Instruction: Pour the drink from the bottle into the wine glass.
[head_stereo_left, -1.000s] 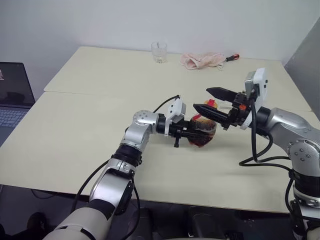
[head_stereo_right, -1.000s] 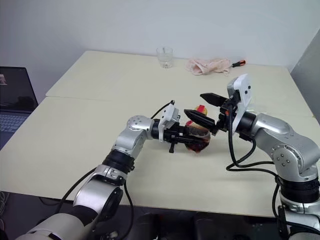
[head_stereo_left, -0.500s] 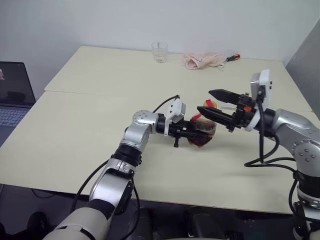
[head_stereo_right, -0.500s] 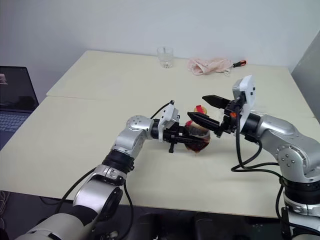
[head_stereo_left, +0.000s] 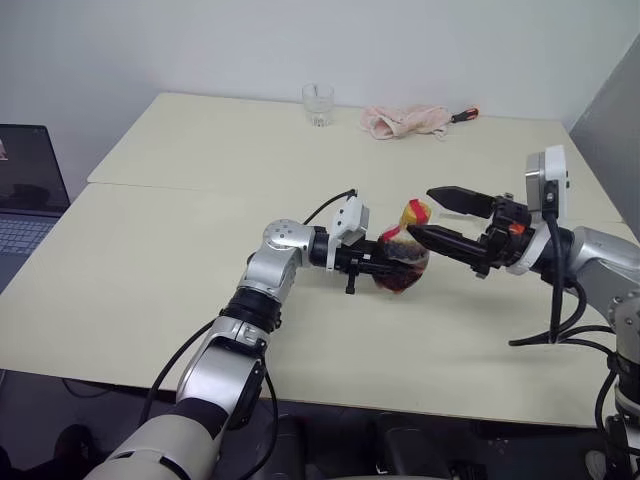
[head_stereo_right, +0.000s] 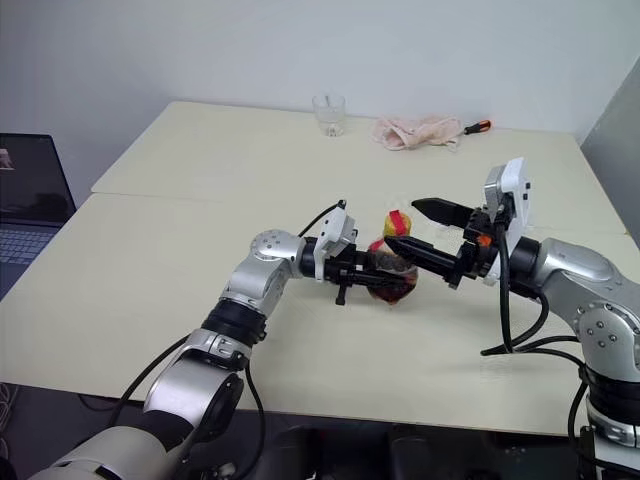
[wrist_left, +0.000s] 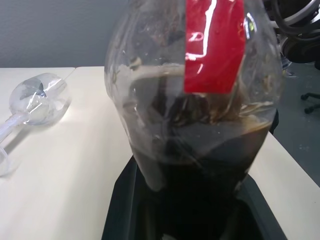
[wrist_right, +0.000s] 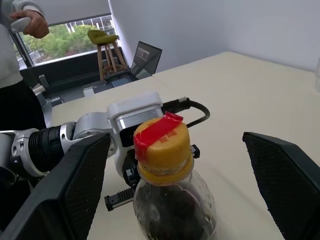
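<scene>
My left gripper (head_stereo_left: 385, 268) is shut on the body of the bottle (head_stereo_left: 403, 262) and holds it upright just above the table (head_stereo_left: 200, 240). The dark brown drink (wrist_left: 200, 190) fills its lower half. The yellow-and-red cap (wrist_right: 162, 145) is on. My right gripper (head_stereo_right: 402, 224) is open and level, and comes in from the right with its fingertips on either side of the cap without touching it. The wine glass (wrist_left: 40, 102) appears to lie on its side on the table beyond the bottle.
A short clear tumbler (head_stereo_left: 318, 103), a pink cloth (head_stereo_left: 405, 120) and a screwdriver (head_stereo_left: 463, 115) sit along the table's far edge. A laptop (head_stereo_left: 30, 190) is off the left side. A person (wrist_right: 15, 60) stands behind the table in the right wrist view.
My right gripper has drawn back to the right, so its open fingers reach less far past the cap. The left gripper and the bottle have stayed put.
</scene>
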